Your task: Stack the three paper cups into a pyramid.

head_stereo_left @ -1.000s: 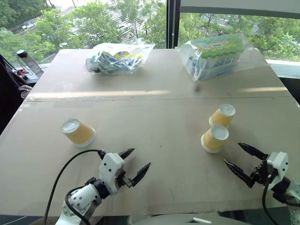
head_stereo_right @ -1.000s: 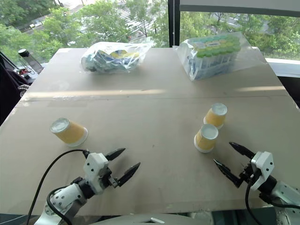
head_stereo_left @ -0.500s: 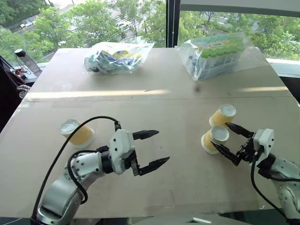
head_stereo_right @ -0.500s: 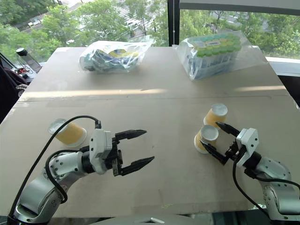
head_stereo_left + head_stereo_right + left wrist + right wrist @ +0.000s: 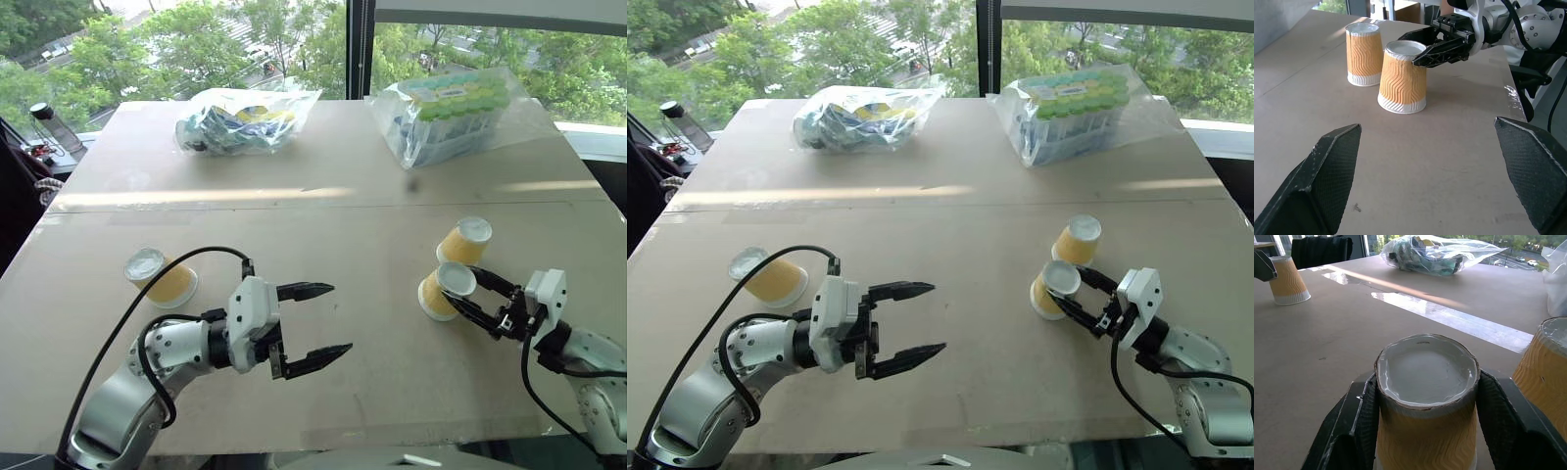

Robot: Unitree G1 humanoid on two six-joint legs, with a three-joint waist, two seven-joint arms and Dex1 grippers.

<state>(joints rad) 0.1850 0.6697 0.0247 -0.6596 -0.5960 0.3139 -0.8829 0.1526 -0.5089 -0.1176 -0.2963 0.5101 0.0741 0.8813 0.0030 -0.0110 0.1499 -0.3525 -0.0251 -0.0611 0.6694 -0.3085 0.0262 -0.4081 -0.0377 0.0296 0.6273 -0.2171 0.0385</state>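
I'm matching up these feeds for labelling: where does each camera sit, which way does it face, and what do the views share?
Left and right eye views: on the head, looking forward and down over the table; both arms show, left gripper open, right gripper shut on the near cup.
Left wrist view: looks along its own open fingers across the table at the gripped cup and the far cup.
Right wrist view: looks along its fingers clamping the cup; the lone cup stands beyond.
All views share the gripped cup.

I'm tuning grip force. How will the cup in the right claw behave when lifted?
The nearer paper cup is thin-walled and probably light, so it should lift easily. The right claw pinches it near its upturned base, so hard squeezing may dent it. Its tapered sides could let it slip downward.
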